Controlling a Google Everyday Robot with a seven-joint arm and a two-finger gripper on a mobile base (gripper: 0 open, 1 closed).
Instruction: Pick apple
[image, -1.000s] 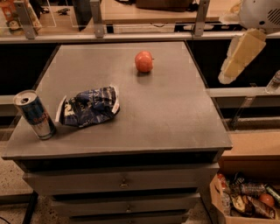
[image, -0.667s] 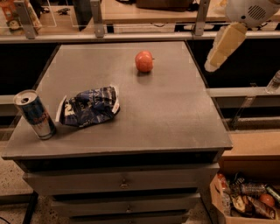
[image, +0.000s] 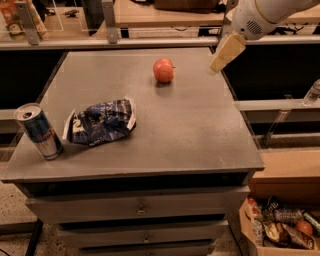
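The apple (image: 163, 69) is small, round and red-orange, with a short dark stem. It sits on the grey table top (image: 190, 130) toward the far edge, right of centre. My gripper (image: 220, 62) hangs from the white arm at the upper right, over the table's far right corner. It is about a hand's width to the right of the apple and above the table surface, apart from the apple.
A crumpled blue chip bag (image: 101, 121) lies left of centre. A blue and silver drink can (image: 39, 131) stands at the front left corner. A cardboard box of snacks (image: 280, 227) sits on the floor at the lower right. Shelving runs behind the table.
The arm has swung left and inward, from beyond the table's right edge to over its far right corner, closer to the apple. The objects on the table have not moved.
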